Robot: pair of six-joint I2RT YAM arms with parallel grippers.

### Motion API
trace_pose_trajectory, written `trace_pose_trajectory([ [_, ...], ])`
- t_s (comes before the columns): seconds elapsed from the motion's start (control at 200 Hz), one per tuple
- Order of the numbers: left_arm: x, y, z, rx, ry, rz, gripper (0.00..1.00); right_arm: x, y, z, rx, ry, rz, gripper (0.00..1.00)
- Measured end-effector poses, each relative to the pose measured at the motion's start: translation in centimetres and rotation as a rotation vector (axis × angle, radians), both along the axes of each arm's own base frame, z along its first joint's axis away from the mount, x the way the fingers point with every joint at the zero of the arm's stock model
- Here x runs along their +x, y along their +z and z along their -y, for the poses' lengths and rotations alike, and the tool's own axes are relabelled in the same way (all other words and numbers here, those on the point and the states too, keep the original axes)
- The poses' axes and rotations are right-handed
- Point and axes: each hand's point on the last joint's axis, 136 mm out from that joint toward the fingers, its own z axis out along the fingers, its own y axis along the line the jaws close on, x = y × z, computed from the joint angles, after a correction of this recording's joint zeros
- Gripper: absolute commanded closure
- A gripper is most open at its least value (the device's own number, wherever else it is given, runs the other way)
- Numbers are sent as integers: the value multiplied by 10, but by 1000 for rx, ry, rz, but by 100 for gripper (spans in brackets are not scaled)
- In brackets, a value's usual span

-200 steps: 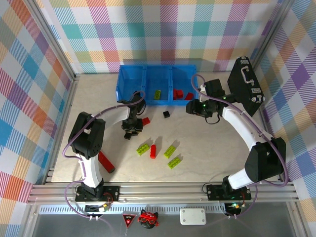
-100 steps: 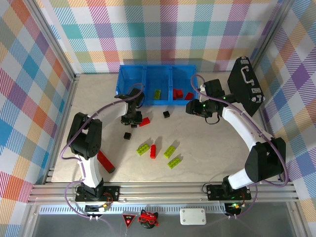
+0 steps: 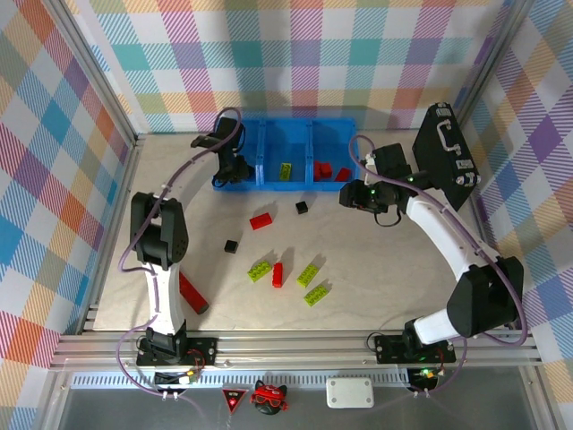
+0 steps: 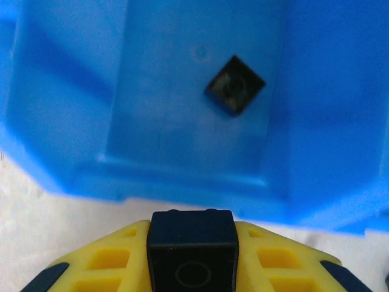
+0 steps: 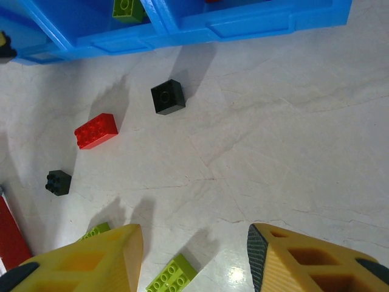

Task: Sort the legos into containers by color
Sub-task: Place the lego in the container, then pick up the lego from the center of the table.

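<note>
My left gripper [image 3: 237, 168] hangs at the near edge of the left bin of the blue containers [image 3: 269, 184], shut on a small black lego [image 4: 192, 255] between its yellow fingers [image 4: 109, 267]. Another black lego [image 4: 234, 85] lies on that bin's floor. The middle bin holds a lime lego [image 3: 285, 170], the right bin two red ones [image 3: 322, 168]. On the table lie a red lego [image 3: 260, 220], two black ones [image 3: 303, 207] [image 3: 232, 245], and a cluster of lime and red legos [image 3: 311, 274]. My right gripper [image 3: 354, 195] hovers open above the table [image 5: 194, 243].
A long red bar [image 3: 191, 293] lies by the left arm's base. A black briefcase [image 3: 446, 154] leans at the right wall. In the right wrist view, a lime brick [image 5: 173, 275] sits just below the open fingers.
The left gripper rose from the table near the red brick and swung back to the left bin, carrying a black lego. The right arm has stayed still.
</note>
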Motion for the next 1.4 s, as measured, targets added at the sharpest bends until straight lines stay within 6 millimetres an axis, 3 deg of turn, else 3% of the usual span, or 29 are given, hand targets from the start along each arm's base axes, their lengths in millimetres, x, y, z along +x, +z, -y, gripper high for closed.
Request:
trace_pose_trajectory([
  [0.24, 43, -6, 5, -2, -6, 71, 69, -5, 3, 4, -4, -11, 3, 49],
  [0.42, 61, -30, 6, 19, 1, 69, 63, -10, 0, 6, -12, -20, -11, 49],
  [0.55, 67, -45, 6, 34, 1, 53, 54, -13, -3, 5, -13, -23, -22, 49],
  [0.665, 66, -45, 6, 34, 1, 49, 46, -17, -6, 2, -17, -15, -31, 49],
  [0.835, 63, -40, 6, 27, 0, 42, 46, -22, -8, -8, -22, 10, -34, 50],
  [0.975, 45, -19, 8, 3, -12, 45, 46, -24, -18, -21, -41, 43, -55, 50],
  [1.185, -7, 22, 8, -40, -39, 59, 46, -29, -31, -37, -58, 75, -84, 49],
  [1.29, -42, 25, 3, -52, -49, 31, 46, -30, -31, -41, -59, 85, -79, 50],
  [1.4, -77, 13, -2, -56, -57, -22, 46, -28, -30, -43, -53, 87, -70, 50],
])
